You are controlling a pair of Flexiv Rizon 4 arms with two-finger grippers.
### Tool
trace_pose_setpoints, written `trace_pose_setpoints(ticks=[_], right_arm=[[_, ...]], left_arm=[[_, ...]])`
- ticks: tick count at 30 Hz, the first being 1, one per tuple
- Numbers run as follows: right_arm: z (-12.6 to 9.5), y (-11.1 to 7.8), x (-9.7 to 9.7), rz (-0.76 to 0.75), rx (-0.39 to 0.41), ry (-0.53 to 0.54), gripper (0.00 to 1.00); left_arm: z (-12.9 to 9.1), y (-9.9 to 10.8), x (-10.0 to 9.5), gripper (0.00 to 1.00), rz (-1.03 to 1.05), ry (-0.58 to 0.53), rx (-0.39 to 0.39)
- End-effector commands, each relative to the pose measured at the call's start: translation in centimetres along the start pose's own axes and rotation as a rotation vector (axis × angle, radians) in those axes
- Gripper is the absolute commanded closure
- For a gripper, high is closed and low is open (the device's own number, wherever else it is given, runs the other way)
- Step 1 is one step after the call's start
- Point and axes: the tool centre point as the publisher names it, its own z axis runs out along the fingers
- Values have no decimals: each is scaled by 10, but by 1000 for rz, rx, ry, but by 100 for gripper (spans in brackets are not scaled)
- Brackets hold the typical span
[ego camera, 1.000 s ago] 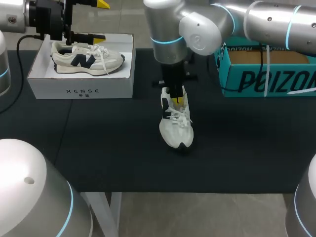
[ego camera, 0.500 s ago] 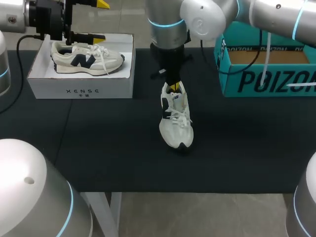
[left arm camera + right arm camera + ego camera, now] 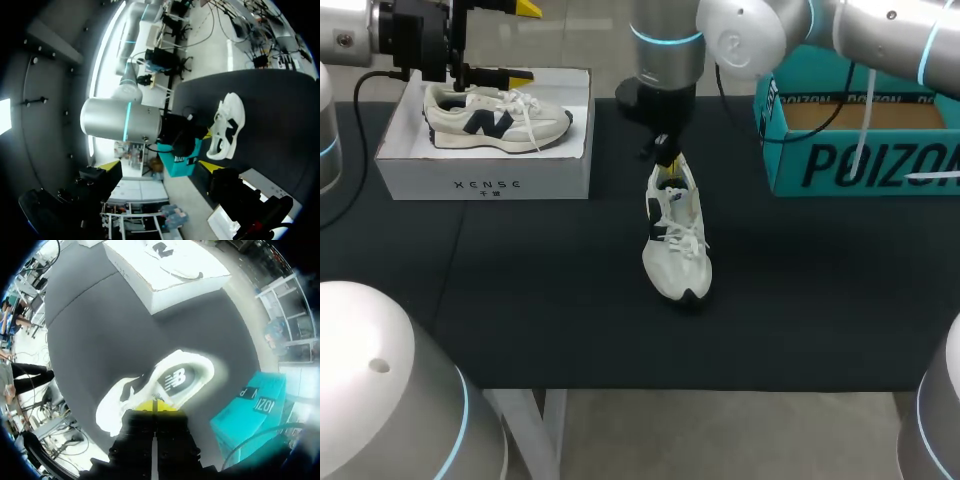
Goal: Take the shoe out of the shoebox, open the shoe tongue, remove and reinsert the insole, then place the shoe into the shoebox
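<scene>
A white sneaker with dark trim (image 3: 676, 240) lies on the black table (image 3: 520, 300), toe toward the front edge. My right gripper (image 3: 666, 162) hangs just above its heel, yellow tips pressed together and holding nothing. In the right wrist view the shut gripper (image 3: 155, 407) sits over the sneaker (image 3: 125, 390), whose insole (image 3: 176, 378) lies flat inside the opening. A second sneaker (image 3: 495, 118) rests in the white shoebox (image 3: 485, 182) at the back left. My left gripper (image 3: 524, 42) is open above that box's far side. The left wrist view has the left gripper (image 3: 157, 165) and the table sneaker (image 3: 227, 129).
A teal cardboard box (image 3: 860, 150) stands at the back right of the table, beside the right arm (image 3: 720, 40). The white shoebox (image 3: 165, 275) lies beyond the sneaker in the right wrist view.
My right gripper has lifted out of the sneaker's opening and drawn back toward the heel. The sneaker stays put. The left arm has not moved.
</scene>
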Motion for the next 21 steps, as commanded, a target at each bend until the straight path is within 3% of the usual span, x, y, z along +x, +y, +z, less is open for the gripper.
trace_pose_setpoints(ticks=[1, 3, 7, 14, 16, 21], right_arm=[[-2, -5, -17, -307, -142, -76, 100], [-3, -2, -24, -345, -127, -111, 100], [1, 2, -39, -452, -185, -92, 100], [13, 17, -57, -434, -70, -85, 100], [15, 19, -60, -421, -63, -84, 85], [20, 23, -70, -380, -36, -80, 78]], left_arm=[[0, 1, 0, 0, 1, 4, 1], [0, 1, 0, 0, 1, 4, 1], [0, 1, 0, 0, 1, 4, 1], [0, 1, 0, 0, 1, 4, 1], [0, 1, 0, 0, 1, 4, 1], [0, 1, 0, 0, 1, 4, 1]])
